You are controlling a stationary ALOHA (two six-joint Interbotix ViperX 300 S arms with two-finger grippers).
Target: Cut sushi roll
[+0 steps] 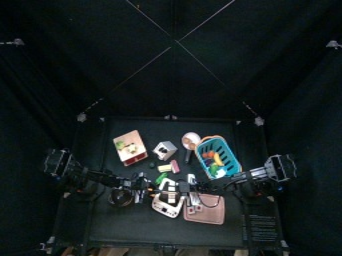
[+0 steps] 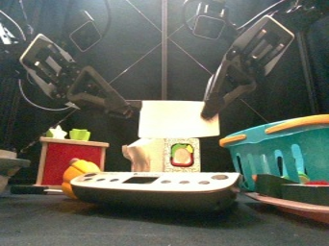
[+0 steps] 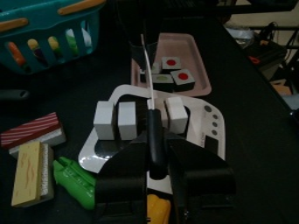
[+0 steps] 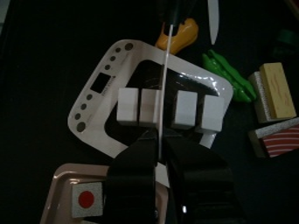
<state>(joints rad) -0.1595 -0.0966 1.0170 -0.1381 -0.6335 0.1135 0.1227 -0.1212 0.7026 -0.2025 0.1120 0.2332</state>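
The white sushi roll (image 3: 117, 120) lies across a white toy cooktop (image 3: 211, 127), split into several chunks; it also shows in the right wrist view (image 4: 149, 108). My left gripper (image 3: 149, 168) is shut on a knife (image 3: 149, 131) with a black handle, and the thin blade runs over the middle of the roll. In the right wrist view the blade (image 4: 167, 61) shows edge-on. My right gripper (image 4: 159, 140) has its jaws together at the roll's opposite side. Both grippers hang over the cooktop (image 1: 167, 203).
A pink tray (image 3: 193, 52) with cut sushi slices (image 3: 173, 74) lies to the right of the cooktop. A teal basket (image 1: 214, 158) and a red box (image 1: 130, 146) stand behind. Wooden food blocks (image 3: 33, 166) and a green piece (image 3: 76, 184) lie beside the cooktop.
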